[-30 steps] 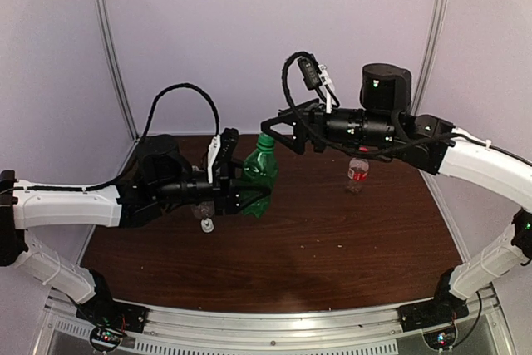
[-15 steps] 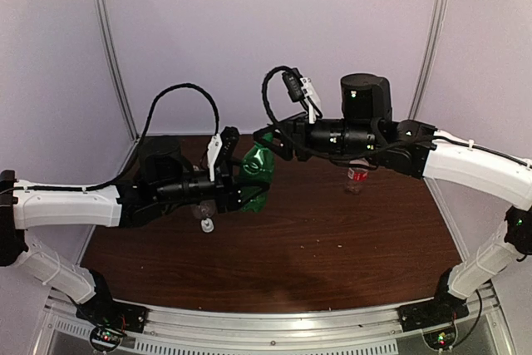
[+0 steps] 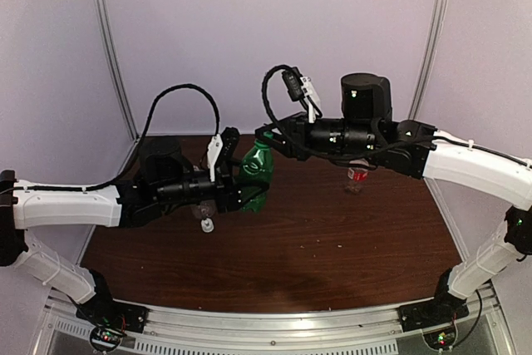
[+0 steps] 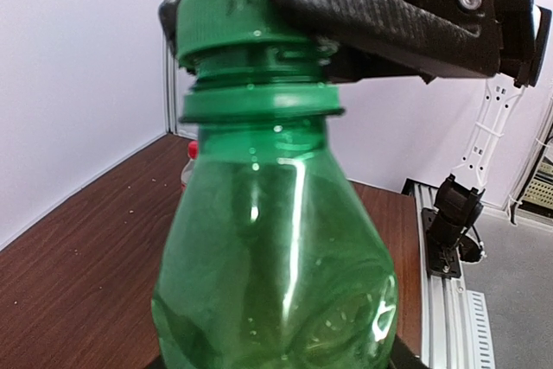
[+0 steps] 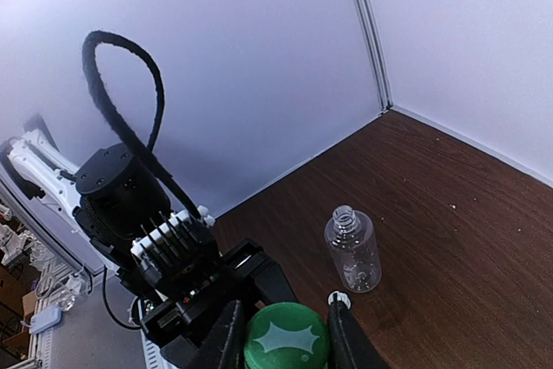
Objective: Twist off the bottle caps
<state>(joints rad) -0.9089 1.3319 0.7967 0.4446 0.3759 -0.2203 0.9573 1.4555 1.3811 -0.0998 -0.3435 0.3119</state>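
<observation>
Table (image 3: pixel 332 247): dark wood top, and everything you are working with sits toward its far half.
Left gripper (image 3: pixel 246 194): you have it reaching in from the left, pinching the lower body of the green bottle (image 3: pixel 258 165) from both sides.
Right gripper (image 5: pixel 285 340): you have it coming in from the right and above. Its two fingers (image 5: pixel 226 336) are pressed against opposite sides of the green cap (image 5: pixel 285 343), clamped on it.
Green bottle: it is held between your two arms, near the middle of the table's far half. Its long axis is close to upright, with the neck up and the base down by your left gripper, leaning a little. Its base is held clear of the wood.
Clear bottle (image 5: pixel 352 250): it stands upright on the table behind your left gripper, long axis vertical, with its open neck pointing up.
Small bottle (image 3: pixel 357 177): it shows red and stands upright on the table under your right arm, well apart from the green one and partly hidden.
Green cap: it is seated on top of the green bottle's neck, flat face pointing up at your right wrist camera.
White cap (image 5: pixel 338 299): it rests on the wood just beside the clear bottle's foot.
</observation>
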